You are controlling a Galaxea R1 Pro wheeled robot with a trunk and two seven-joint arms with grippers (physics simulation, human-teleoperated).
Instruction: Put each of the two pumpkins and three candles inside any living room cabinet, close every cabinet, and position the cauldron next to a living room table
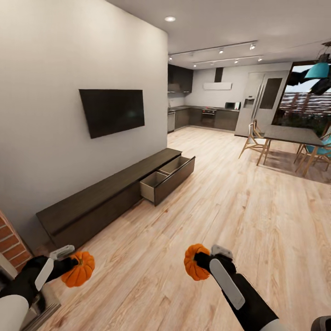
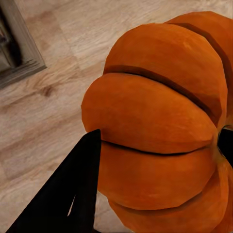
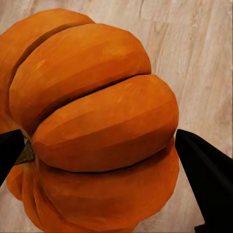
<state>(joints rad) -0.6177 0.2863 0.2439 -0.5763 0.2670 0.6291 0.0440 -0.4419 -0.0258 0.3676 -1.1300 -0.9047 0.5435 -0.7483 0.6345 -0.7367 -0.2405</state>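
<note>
Two orange pumpkins [image 1: 79,270] [image 1: 194,262], both claw-held

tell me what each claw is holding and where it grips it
Each claw holds a pumpkin. The left claw clamps the left pumpkin across its ribbed sides; the right claw grips the right pumpkin the same way.

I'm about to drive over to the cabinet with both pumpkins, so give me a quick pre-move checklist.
1. Left gripper shut on the left pumpkin: ok.
2. Right gripper shut on the right pumpkin: ok.
3. Cabinet has an open drawer: ok.
4. Drawer compartments free: the near one looks empty, the far one cannot tell.
5. Wooden floor to the drawer unobstructed: ok.
6. Candles located: cannot tell.
</note>
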